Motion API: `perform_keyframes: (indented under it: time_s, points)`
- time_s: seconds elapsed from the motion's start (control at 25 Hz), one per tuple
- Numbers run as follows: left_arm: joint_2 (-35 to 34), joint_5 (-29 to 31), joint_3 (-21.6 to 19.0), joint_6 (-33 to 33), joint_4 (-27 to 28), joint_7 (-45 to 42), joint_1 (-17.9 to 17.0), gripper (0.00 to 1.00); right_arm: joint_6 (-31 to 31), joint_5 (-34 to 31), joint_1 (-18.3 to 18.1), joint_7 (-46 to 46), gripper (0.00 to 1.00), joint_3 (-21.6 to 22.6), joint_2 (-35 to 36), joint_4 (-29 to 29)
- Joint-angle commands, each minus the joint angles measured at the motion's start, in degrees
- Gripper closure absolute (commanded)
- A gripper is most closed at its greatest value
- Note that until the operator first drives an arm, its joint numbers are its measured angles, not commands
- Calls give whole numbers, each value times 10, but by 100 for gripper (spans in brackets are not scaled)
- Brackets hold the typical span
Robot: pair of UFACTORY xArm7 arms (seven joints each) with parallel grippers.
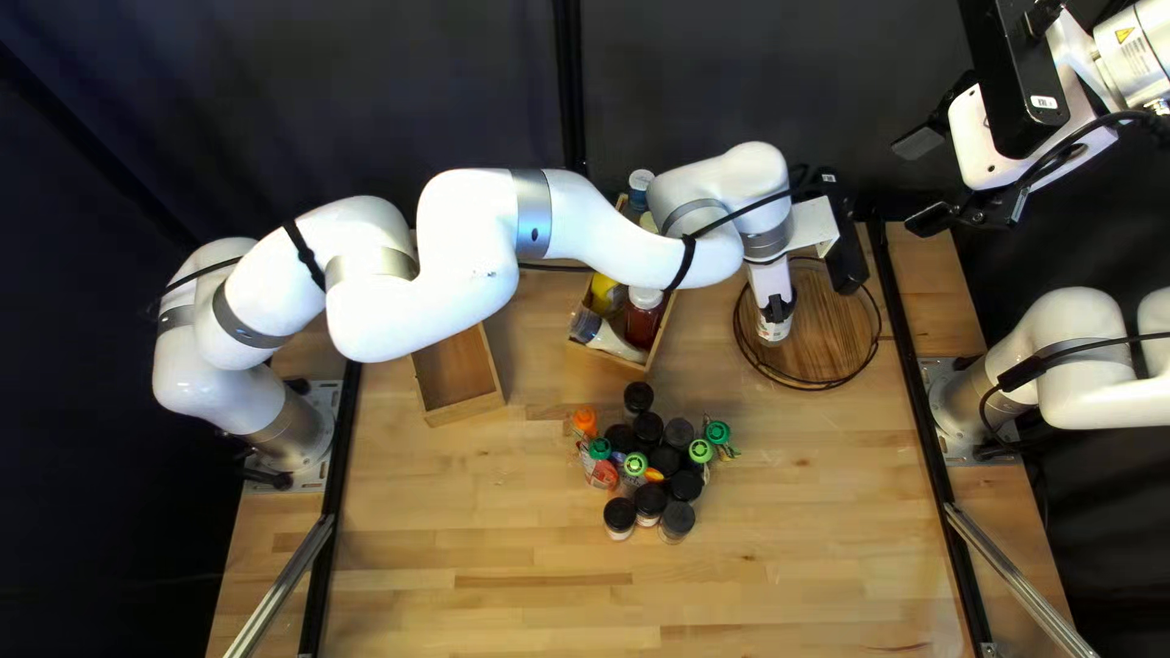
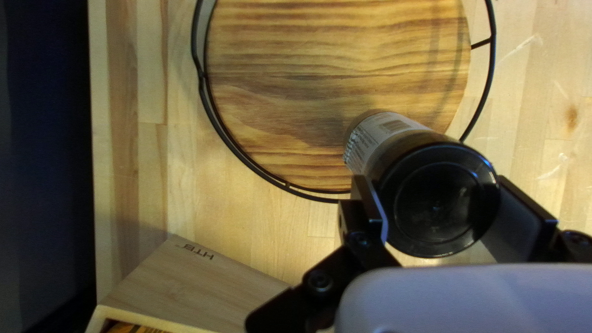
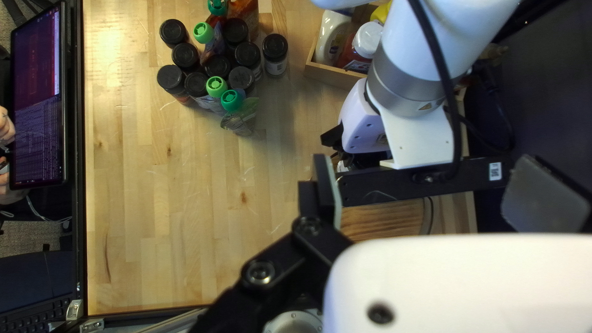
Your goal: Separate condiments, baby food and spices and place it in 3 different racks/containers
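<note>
One black-lidded jar with printed label, tight in the left tool.

Tabletop: pale wood, joined strips, small knots
Curtain: dark, behind the far edge
Carpet: grey, speckled
Monitor: black-framed, beside the tabletop

Above the near edge, one camera is slanting down across a pale wooden table; two wrist views, left closer, right farther, are sharing, from above, a round, wire-rimmed brown wooden tray.
</note>
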Motion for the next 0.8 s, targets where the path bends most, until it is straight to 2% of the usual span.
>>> perform_keyframes:
  time_s: [0.04, 0.08, 0.12, 0.52, 0.68, 0.8]
  points:
    - [2, 8, 5, 3, 1, -6, -8, 21, 0, 0, 0, 0, 0, 0, 0, 0]
    - [3, 9, 6, 5, 2, -7, -9, 11, 0, 0, 0, 0, 0, 0, 0, 0]
    - [7, 11, 7, 10, 9, -9, -11, 9, 0, 0, 0, 0, 0, 0, 0, 0]
    - [22, 20, 10, 41, 51, -15, -20, 5, 0, 0, 0, 0, 0, 0, 0, 0]
    - [13, 22, 10, 46, 49, -12, -23, 3, 0, 0, 0, 0, 0, 0, 0, 0]
    - [-6, 23, 10, 36, 21, -10, -25, 1, 0, 0, 0, 0, 0, 0, 0, 0]
